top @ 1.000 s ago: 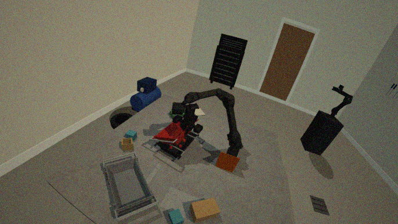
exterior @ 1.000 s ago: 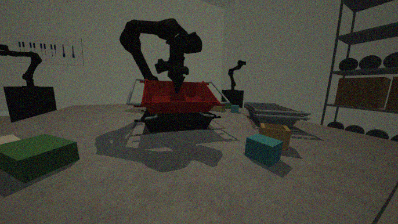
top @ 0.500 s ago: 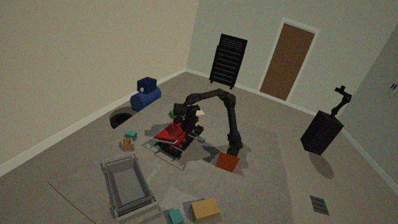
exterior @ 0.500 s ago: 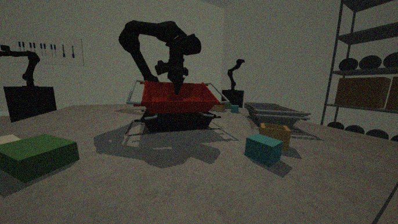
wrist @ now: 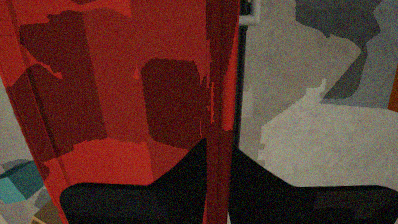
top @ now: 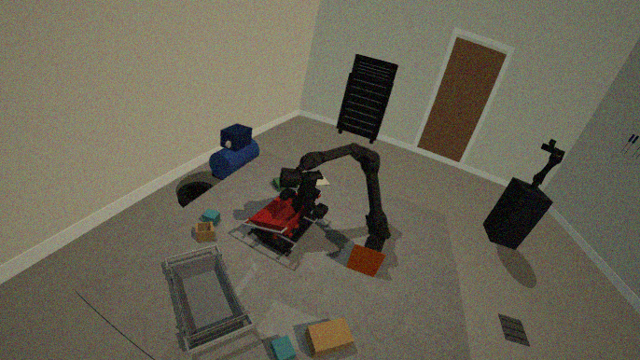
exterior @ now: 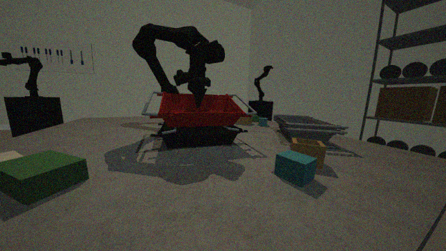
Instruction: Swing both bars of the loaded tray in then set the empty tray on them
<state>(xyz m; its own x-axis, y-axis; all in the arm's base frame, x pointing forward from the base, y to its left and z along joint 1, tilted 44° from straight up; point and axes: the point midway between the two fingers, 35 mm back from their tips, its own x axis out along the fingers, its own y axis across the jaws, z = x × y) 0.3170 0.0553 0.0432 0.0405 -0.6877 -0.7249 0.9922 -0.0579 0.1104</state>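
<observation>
My gripper (top: 299, 206) (exterior: 198, 103) (wrist: 213, 144) is shut on the long side wall of the empty red tray (top: 268, 217) (exterior: 214, 105) (wrist: 120, 100). The red tray looks about level in the exterior view, with its own wire bars hanging outward at both ends. It is right above the loaded black tray (top: 270, 240) (exterior: 201, 138), with its underside very close to the black rim; whether they touch I cannot tell. Short pieces of grey bar show at the top of the black tray near both ends in the exterior view. The red tray hides most of these bars and the load.
A grey tray (top: 183, 298) (exterior: 305, 132) stands apart. A teal block (top: 211, 215) (exterior: 296, 166) and an orange open box (top: 205, 235) (exterior: 307, 143) stand near the trays. An orange-red block (top: 367, 260) is by the arm base. A green block (exterior: 45, 166) and a tan block (top: 330, 336) also stand around.
</observation>
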